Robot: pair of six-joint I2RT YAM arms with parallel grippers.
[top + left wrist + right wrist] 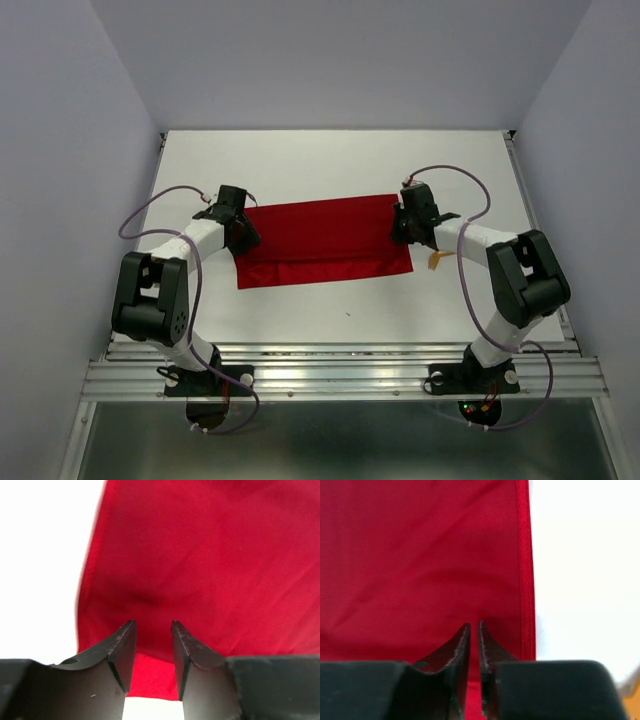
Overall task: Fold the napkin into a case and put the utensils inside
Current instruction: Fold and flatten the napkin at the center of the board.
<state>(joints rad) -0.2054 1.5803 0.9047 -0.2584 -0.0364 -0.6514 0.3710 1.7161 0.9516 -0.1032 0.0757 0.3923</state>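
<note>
The red napkin [325, 240] lies flat on the white table as a wide rectangle, with a brighter band along its near edge. My left gripper [240, 232] is at its left end. In the left wrist view that gripper [152, 625] stands open over the napkin [200, 555] near its edge, with nothing between the fingers. My right gripper [402, 225] is at the right end. In the right wrist view its jaws [474, 625] are closed to a thin slit on the napkin [420, 555] beside its hemmed edge. One orange utensil [437, 260] lies just right of the napkin, partly hidden under the right arm.
The white table [330, 160] is walled in by grey panels at the back and on both sides. A metal rail [340, 375] with both arm bases runs along the near edge. An orange patch [632, 705] shows at the right wrist view's lower right corner.
</note>
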